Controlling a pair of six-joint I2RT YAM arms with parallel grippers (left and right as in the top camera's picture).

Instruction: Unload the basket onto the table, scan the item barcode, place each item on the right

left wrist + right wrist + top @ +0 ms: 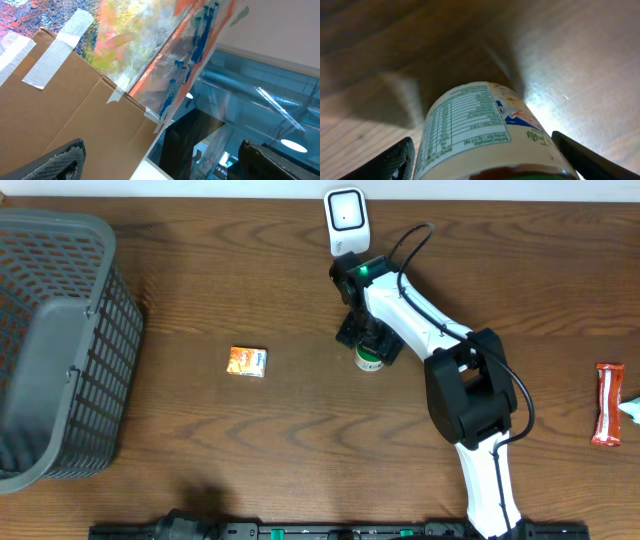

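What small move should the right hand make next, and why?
Probably close the right hand on the cream plastic bottle with the green cap. The bottle sits between its two fingers, which do not seem to press its sides yet, and it must be held before going to the white barcode scanner nearby.

Soft, even light is falling across the brown wooden table [250, 440], a shadow pooling at its near edge. The right wrist view is looking dim, glare flaring on the wood beside the white labelled plastic bottle [465, 125], whose near end is blurring. Bright ceiling lamps [294, 145] are glowing in the left wrist view.
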